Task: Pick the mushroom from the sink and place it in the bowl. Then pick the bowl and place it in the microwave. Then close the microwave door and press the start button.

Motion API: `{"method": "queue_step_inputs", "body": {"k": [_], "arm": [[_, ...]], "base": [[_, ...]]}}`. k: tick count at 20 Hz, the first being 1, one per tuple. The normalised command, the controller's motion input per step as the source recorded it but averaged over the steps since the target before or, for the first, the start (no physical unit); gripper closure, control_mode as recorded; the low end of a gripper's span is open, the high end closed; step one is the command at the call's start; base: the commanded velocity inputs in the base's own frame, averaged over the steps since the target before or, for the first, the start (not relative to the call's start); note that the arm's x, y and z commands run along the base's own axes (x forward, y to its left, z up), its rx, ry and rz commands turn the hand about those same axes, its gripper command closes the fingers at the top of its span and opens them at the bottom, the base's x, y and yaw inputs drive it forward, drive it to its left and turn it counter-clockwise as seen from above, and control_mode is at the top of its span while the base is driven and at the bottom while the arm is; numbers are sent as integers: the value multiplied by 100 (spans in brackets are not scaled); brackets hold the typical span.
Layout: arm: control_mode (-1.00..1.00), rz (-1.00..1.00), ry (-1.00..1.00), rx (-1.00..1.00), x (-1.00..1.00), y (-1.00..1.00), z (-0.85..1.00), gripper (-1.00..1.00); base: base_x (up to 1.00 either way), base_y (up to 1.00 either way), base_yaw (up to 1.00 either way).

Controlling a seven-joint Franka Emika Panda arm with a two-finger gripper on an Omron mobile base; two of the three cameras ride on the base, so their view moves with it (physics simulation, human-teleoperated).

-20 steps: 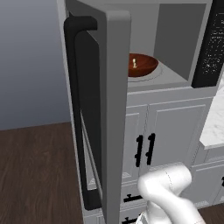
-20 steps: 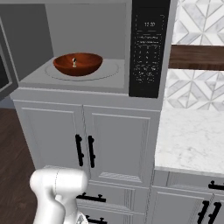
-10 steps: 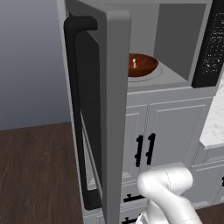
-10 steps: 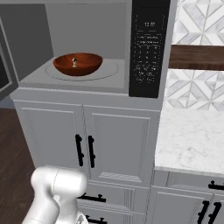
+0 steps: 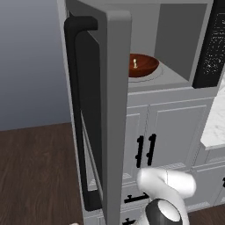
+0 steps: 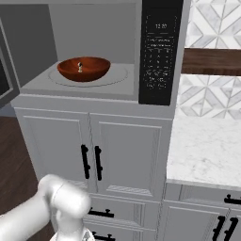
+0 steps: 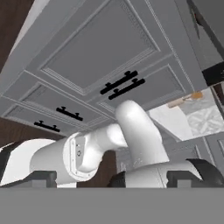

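Note:
The microwave [image 6: 70, 84] stands open with the reddish-brown bowl [image 6: 84, 68] [image 5: 143, 65] resting on its light floor. Inside the bowl lies the small cream mushroom [image 6: 80, 66] [image 5: 135, 63]. The microwave door [image 5: 112, 110] swings out toward me at the left, its black bar handle [image 5: 81, 110] facing the room. On the right is the black control panel [image 6: 160, 52] [image 5: 213, 48]. My gripper [image 7: 116, 177] is low and far from the bowl. It is open with nothing between its fingers and looks up at the cabinet fronts. The sink is out of view.
Grey cabinet doors [image 6: 127, 155] with black handles sit under the microwave, with drawers below. A white marble counter [image 6: 207, 150] extends to the right under a dark wooden shelf [image 6: 212, 61]. Dark wood floor [image 5: 35, 176] lies left of the open door.

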Motion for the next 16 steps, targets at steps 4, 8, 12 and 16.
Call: {"method": "queue_step_inputs", "body": {"k": [4,8,12,16], "arm": [[-100,0,0,-21,3,62,65,-100],[-100,-5,-9,-8,-9,2,67,-100],[-100,-11,-8,0,-26,-61,38,-100],[-100,-14,-1,3,-14,-97,20,-100]], "base": [[0,0,0],[0,0,0],[0,0,0],[0,0,0]]}}
